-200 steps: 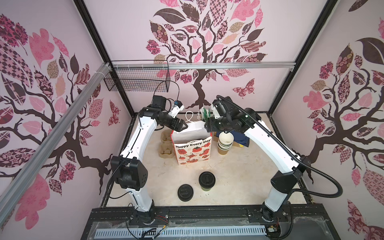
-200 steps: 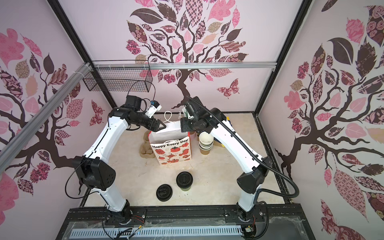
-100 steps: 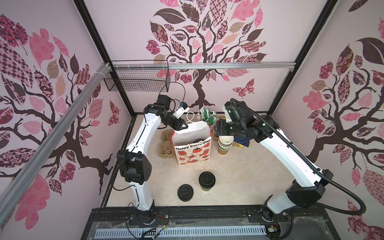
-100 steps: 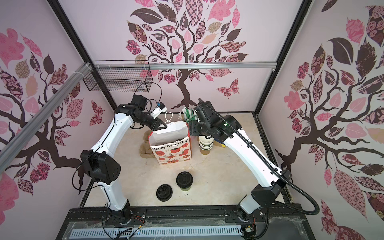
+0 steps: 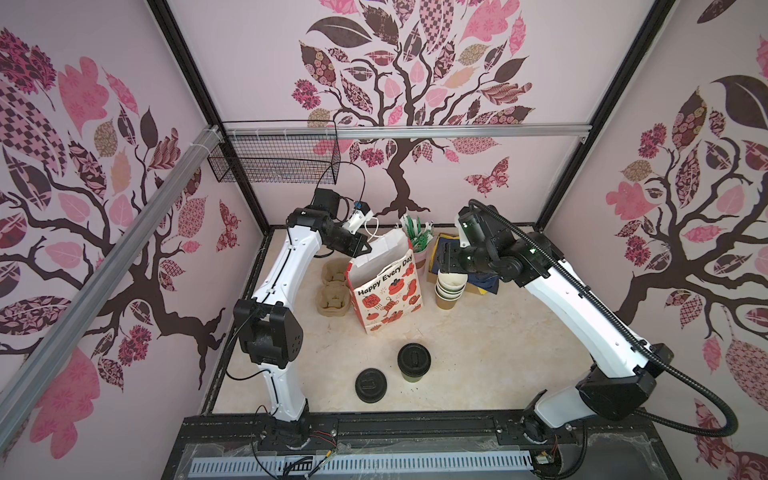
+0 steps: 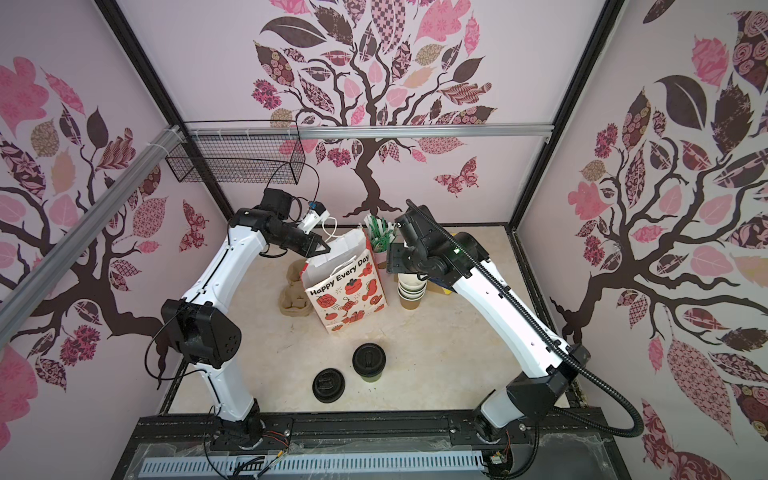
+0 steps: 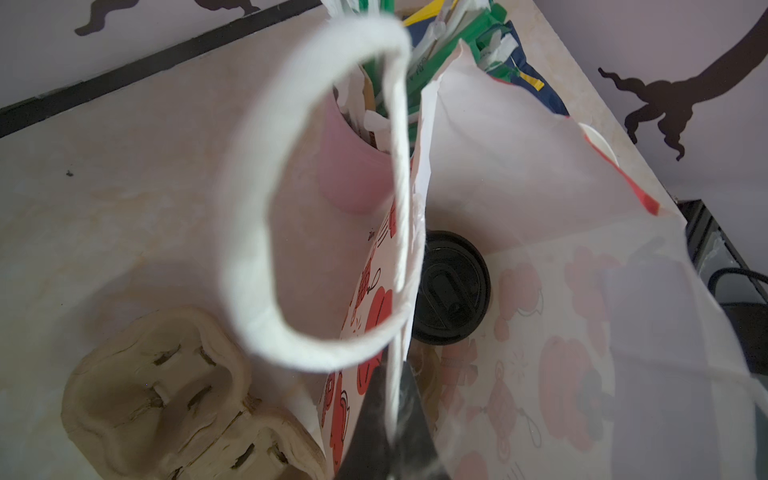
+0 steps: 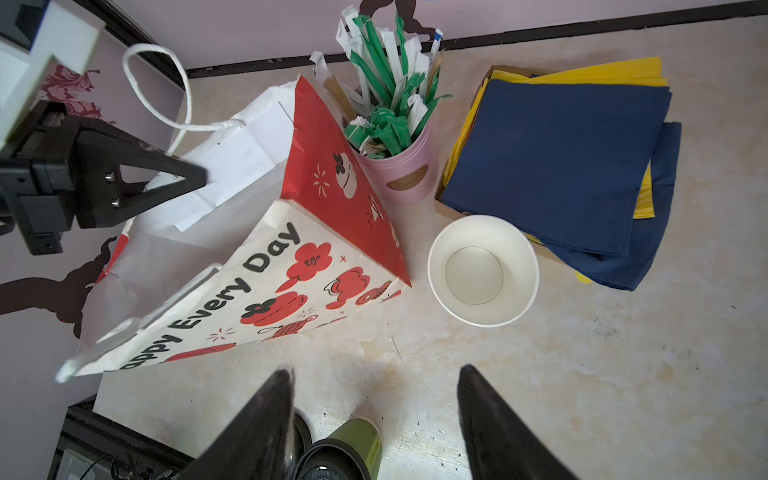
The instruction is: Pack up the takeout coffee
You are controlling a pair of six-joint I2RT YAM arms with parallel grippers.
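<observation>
Black-lidded brownish-green paper cup [image 5: 413, 362] stands upright, lid skyward
Left pincer [image 5: 365, 248] grips the rope handle of the red-and-white paper bag [image 5: 386, 291]; right pincer [image 8: 374, 370] gapes empty.

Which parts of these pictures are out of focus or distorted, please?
Left wrist view: the bag handle and the left gripper sit too near the lens and blur. Right wrist view: the paper bag print is crisp, only the right gripper fingers are soft. Both top views: sharp, evenly lit, with wide-angle stretching toward the edges.
</observation>
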